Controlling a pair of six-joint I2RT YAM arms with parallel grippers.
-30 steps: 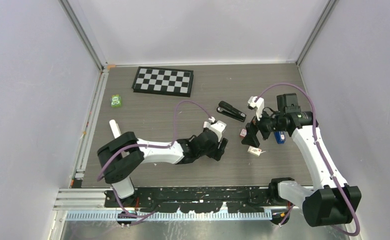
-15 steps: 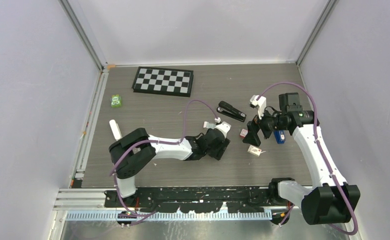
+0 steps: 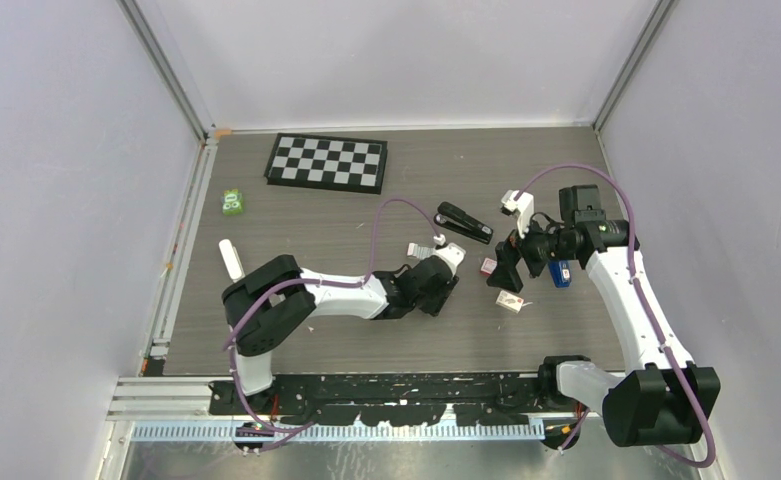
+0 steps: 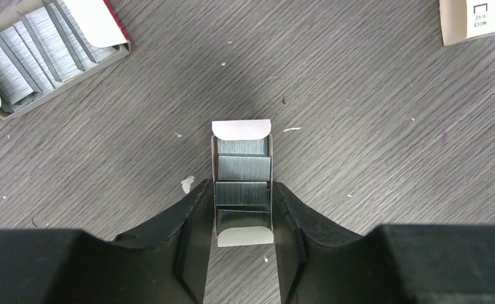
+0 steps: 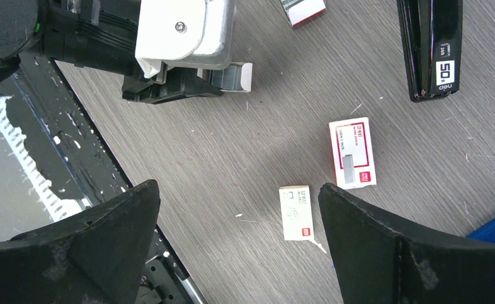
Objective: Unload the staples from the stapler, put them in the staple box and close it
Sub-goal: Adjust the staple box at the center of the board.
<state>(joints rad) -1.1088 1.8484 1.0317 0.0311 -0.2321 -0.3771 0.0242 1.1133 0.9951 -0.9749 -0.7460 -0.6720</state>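
Pinching the staples (image 4: 243, 168) from both sides — left gripper (image 4: 241, 193).

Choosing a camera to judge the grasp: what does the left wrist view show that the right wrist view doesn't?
Only the left wrist view: both fingers pressed against the sides of the staples. Only the right wrist view: the black stapler, closed, and the open right gripper. Both: the staples held by the left gripper.
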